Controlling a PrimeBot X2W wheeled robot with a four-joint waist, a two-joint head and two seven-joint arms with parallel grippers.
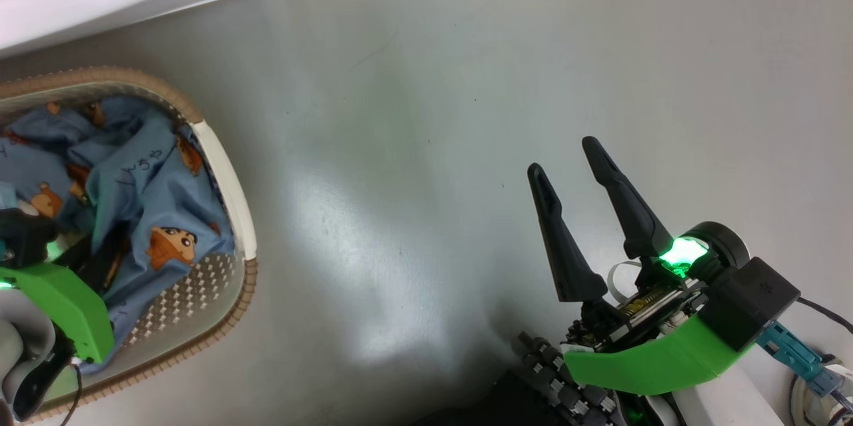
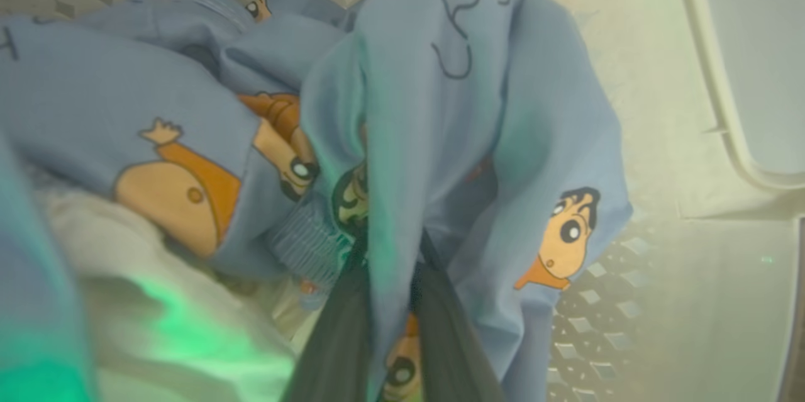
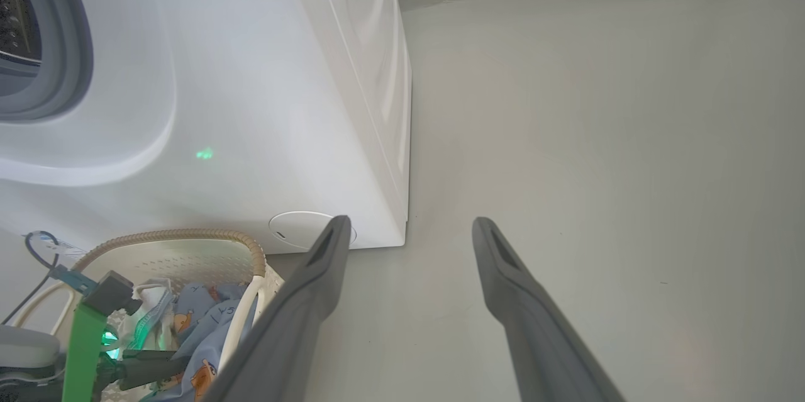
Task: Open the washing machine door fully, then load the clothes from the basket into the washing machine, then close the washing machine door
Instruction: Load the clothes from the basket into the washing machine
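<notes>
Blue cotton, soft and crumpled, printed with orange-brown cartoon boys: the clothes [image 1: 143, 193], heaped in the basket [image 1: 230, 179] over white cloth [image 2: 126, 276], with bare perforated bottom showing at one corner. Basket on the floor [image 1: 426, 146], just beside the foot of the washing machine [image 3: 251, 106]. Left gripper [image 2: 391, 251] down inside, jaws nearly together, pinching a raised fold of blue cloth. Right gripper [image 1: 563, 156] wide open, holding nothing, over the floor well apart from the basket. Probably best: confirm a firm pinch, lift straight up clear of the brown rim, watch for trailing sleeves snagging the handle, then swing toward the drum [image 3: 16, 5].
</notes>
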